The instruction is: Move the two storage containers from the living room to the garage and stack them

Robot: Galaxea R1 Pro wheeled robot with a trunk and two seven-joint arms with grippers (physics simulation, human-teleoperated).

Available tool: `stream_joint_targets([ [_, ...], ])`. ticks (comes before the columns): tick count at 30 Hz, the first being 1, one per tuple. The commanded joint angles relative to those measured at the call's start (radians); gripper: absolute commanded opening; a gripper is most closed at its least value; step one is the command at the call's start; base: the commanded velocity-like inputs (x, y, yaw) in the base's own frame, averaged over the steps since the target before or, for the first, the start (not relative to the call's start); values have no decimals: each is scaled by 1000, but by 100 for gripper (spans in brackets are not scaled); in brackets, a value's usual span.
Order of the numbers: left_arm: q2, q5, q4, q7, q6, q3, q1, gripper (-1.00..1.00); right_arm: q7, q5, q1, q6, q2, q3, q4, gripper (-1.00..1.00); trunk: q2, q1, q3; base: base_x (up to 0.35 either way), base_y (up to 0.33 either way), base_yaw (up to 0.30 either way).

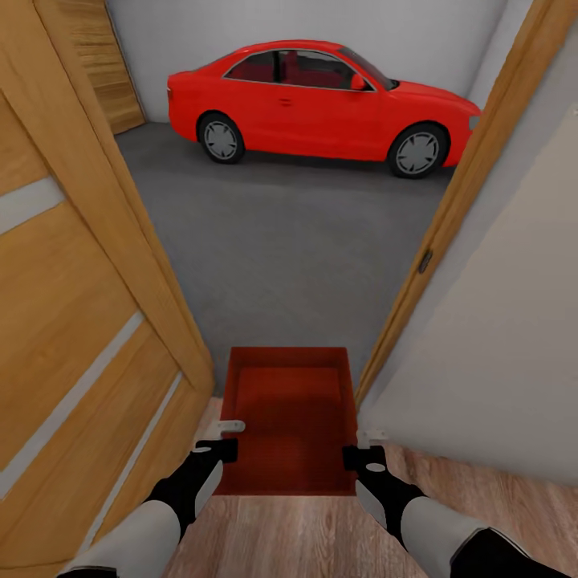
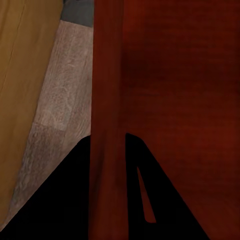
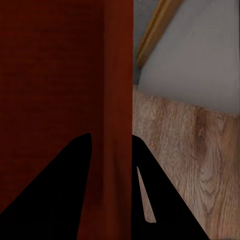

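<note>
While both grippers clamp a red bin [image 1: 291,417], wood-plank floor [image 1: 305,538], grey garage floor [image 1: 281,241] ahead.

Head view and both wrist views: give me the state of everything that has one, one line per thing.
Red bin: held level between both arms at the doorway, nothing visible inside.
Left tool: shut on the bin's left wall.
Right tool: shut on the bin's right wall.
Wooden door: swung open, at the left.
Red car: parked on the grey floor, doors shut.
</note>
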Motion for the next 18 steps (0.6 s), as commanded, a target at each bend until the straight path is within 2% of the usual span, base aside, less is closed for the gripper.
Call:
stream_joint_targets([
  [1,6,4,-58,3,7,10,-1,-100,0,-12,0,-1,-1,24,46,-100,-1,0,-1,31,116,-40],
  [16,6,4,-58,2,7,9,-1,-100,0,-12,0,-1,0,24,46,-100,-1,0,-1,108,274,-4],
  [18,6,5,-58,3,6,9,-1,-100,0,-12,0,-1,0,24,46,-100,-1,0,-1,42,100,-12],
])
